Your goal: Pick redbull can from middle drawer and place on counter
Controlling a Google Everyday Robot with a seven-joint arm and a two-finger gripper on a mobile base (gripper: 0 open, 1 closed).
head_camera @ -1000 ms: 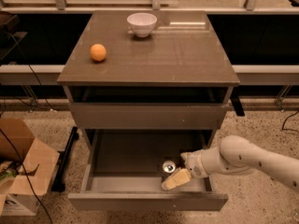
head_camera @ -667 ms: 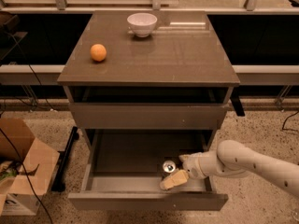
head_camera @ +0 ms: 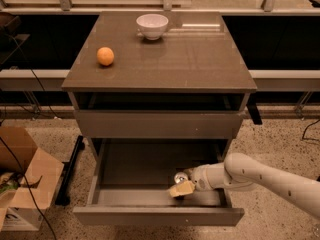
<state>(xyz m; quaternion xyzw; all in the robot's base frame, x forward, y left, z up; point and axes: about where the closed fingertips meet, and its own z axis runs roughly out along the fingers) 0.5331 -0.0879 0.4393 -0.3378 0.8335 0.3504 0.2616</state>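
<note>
The redbull can [head_camera: 179, 177] stands upright on the dark floor of the open middle drawer [head_camera: 140, 166], near its front right. Only its shiny silver top shows. My gripper [head_camera: 182, 186] reaches in from the right on a white arm and sits right against the can, with a tan pad in front of it. The can's sides are hidden behind the gripper. The counter [head_camera: 170, 54] is the glossy grey-brown top above.
An orange [head_camera: 105, 56] lies at the counter's left and a white bowl [head_camera: 152, 25] at its back. A closed grey drawer front [head_camera: 159, 125] sits above the open drawer. An open cardboard box [head_camera: 22, 184] stands on the floor at the left.
The arm and gripper have shifted slightly left, closer onto the can. The can has stayed in place in the drawer.
</note>
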